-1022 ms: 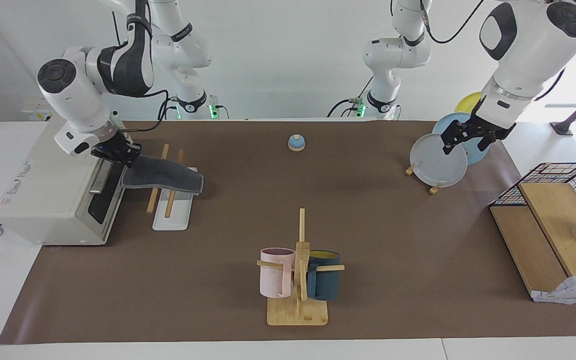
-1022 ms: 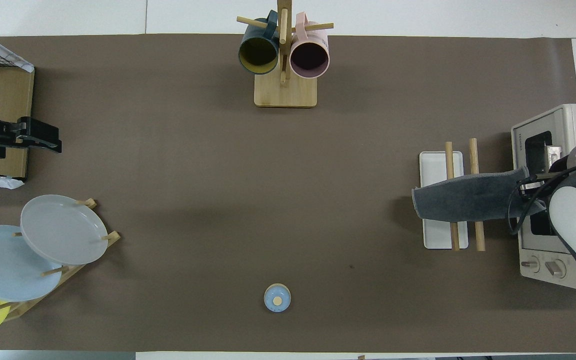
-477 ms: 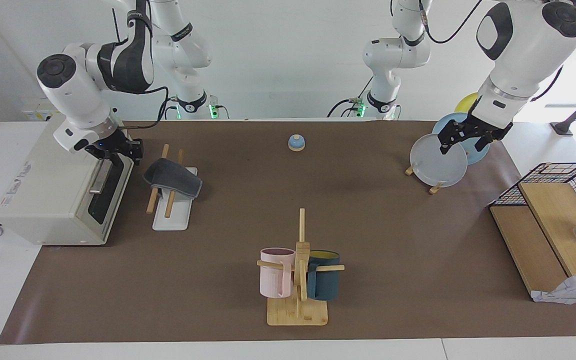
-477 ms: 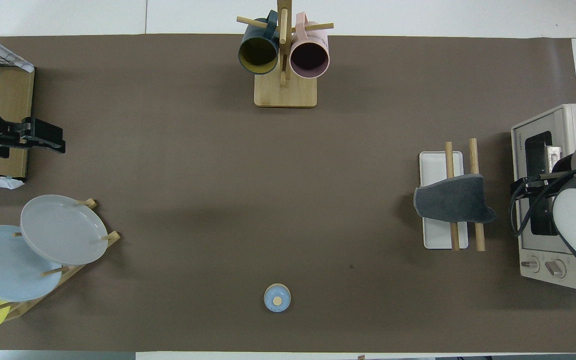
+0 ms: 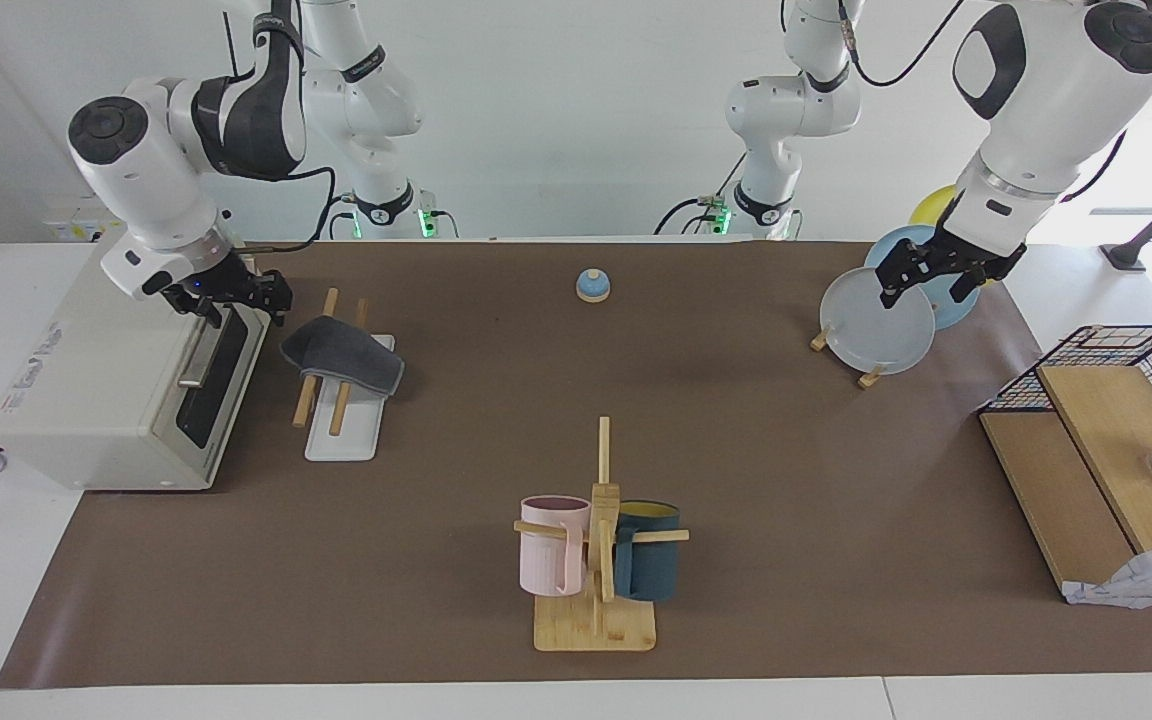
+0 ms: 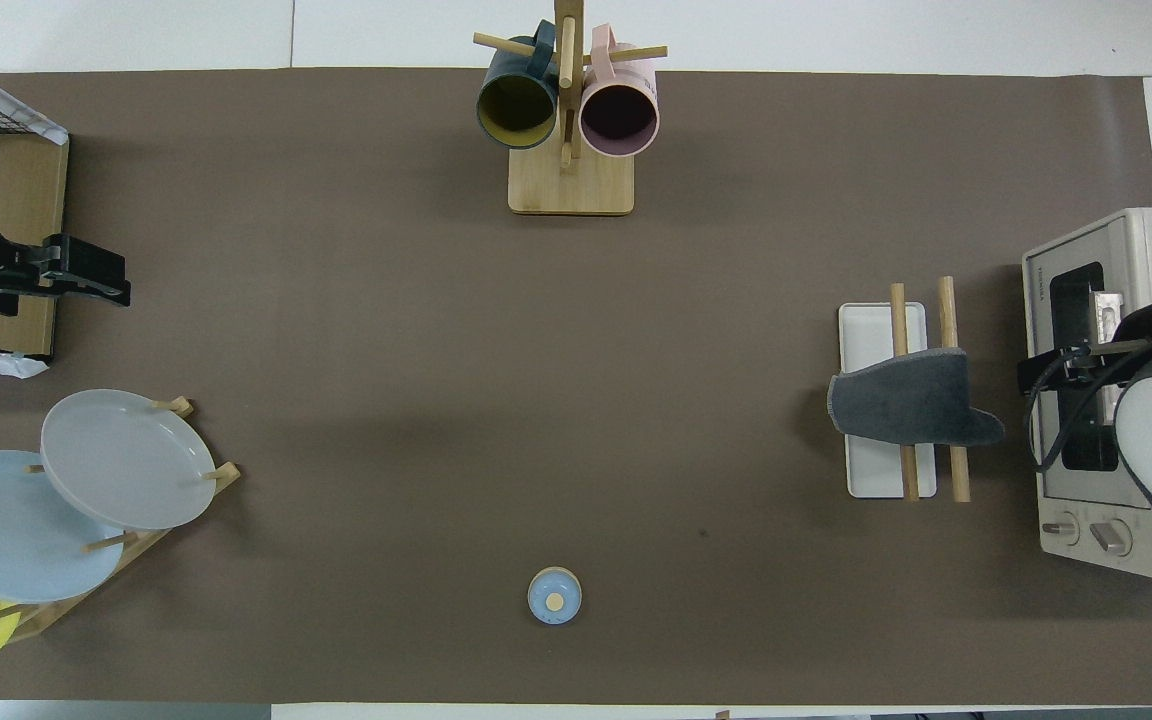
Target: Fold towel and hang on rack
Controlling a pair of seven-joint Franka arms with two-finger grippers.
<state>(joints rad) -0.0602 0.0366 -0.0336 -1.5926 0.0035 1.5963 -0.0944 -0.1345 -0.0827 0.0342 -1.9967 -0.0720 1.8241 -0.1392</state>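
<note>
A single dark grey folded towel (image 5: 344,358) is lying draped across both light wooden rods of the white-based rack (image 5: 336,440), in the upper part of the facing view toward the right arm's end. One end of it is hanging down next to the rack on the side of the cream toaster oven (image 5: 86,390).

Small lettering is showing on the oven's front and on a sticker on its top, but it cannot be read.

The right end effector (image 5: 246,305) is hanging over the oven's front edge, its fingers spread and gripping nothing, clear of the towel. The left end effector (image 5: 926,292) is waiting in the air by the plates at the left arm's end, its fingers also spread and empty.

Counting the rest on the brown surface (image 5: 786,480):
- Three plates are leaning in a wooden stand: a grey plate (image 5: 876,322), a light blue plate (image 5: 901,250) and a yellow plate (image 5: 936,205).
- Two mugs are hanging on a wooden mug tree (image 5: 601,560) low in the middle of the facing view: a pink mug (image 5: 551,558) and a dark teal mug (image 5: 648,565).
- One small blue bell (image 5: 592,286) is sitting high in the middle.
</note>
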